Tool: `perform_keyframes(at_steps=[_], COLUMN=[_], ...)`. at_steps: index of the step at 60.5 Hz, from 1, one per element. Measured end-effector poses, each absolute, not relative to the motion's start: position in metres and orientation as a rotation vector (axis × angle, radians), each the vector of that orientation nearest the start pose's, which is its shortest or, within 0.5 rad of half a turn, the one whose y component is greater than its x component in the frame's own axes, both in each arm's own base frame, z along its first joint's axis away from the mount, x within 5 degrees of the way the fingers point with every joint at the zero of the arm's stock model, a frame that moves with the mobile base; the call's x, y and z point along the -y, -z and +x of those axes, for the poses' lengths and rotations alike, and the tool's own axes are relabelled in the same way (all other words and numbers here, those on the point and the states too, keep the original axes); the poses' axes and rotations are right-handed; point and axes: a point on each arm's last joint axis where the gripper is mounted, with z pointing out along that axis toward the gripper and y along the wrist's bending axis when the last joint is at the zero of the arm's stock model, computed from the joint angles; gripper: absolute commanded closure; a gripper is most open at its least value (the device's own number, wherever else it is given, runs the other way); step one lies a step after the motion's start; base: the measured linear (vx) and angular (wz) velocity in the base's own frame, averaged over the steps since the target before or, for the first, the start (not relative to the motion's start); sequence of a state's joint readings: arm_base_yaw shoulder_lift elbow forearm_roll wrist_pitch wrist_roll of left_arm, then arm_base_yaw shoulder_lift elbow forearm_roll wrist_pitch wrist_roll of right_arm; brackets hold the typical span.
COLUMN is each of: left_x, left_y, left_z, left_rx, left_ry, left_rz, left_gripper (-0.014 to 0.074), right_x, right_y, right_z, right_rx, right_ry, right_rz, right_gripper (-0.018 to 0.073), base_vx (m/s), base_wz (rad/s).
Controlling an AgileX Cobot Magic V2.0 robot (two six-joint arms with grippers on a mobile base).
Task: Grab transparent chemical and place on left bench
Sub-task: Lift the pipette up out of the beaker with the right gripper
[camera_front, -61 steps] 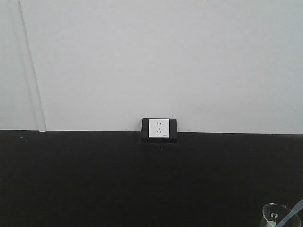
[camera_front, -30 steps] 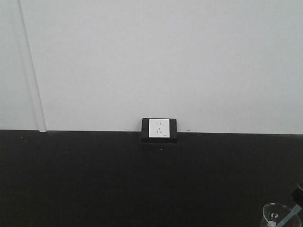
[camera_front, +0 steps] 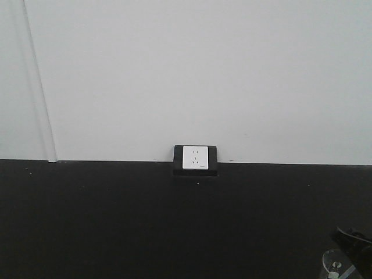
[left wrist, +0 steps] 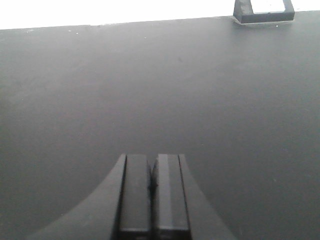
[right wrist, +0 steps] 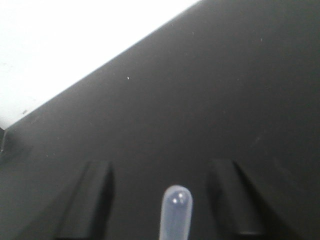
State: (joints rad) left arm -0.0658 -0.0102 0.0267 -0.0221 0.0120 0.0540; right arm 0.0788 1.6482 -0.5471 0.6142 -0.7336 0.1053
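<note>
The clear glass beaker [camera_front: 335,264] stands at the bottom right corner of the front view, cut off by the frame, with a small white piece inside. A translucent dropper [camera_front: 349,272] leans in it. My right gripper [camera_front: 352,239] shows there as a dark shape just above and right of the beaker's rim. In the right wrist view this gripper [right wrist: 160,167] is open, with the dropper's rounded bulb [right wrist: 175,210] standing between the fingers and touching neither; the beaker is out of that view. My left gripper [left wrist: 153,162] is shut and empty above the black bench top [left wrist: 150,90].
A white wall socket in a black housing [camera_front: 195,158] sits where the black bench [camera_front: 145,221] meets the white wall; it also shows at the top right of the left wrist view [left wrist: 264,10]. A vertical white strip [camera_front: 40,87] runs down the wall at left.
My right gripper has come into the front view at the lower right and now covers part of the beaker and the dropper's upper end. The left gripper has not visibly moved.
</note>
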Motion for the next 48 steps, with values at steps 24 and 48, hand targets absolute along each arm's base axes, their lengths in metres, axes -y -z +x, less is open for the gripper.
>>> perform_keyframes(at_steps=[24, 48], left_x=[0.004, 0.004], left_y=[-0.204, -0.204], left_z=[0.057, 0.057], left_rx=[-1.510, -1.510], left_ry=[0.027, 0.027], left_rz=[0.074, 0.074], left_gripper=[0.0600, 0.0600], right_x=[0.009, 0.002], right_y=[-0.171, -0.248], right_z=[0.293, 0.277], right_rx=[-1.793, -1.608], right_ry=[-0.048, 0.074], right_rz=[0.631, 0.218], right_gripper=[0.0566, 0.0564], base_vx=[0.00, 0.00], base_wz=[0.00, 0.00])
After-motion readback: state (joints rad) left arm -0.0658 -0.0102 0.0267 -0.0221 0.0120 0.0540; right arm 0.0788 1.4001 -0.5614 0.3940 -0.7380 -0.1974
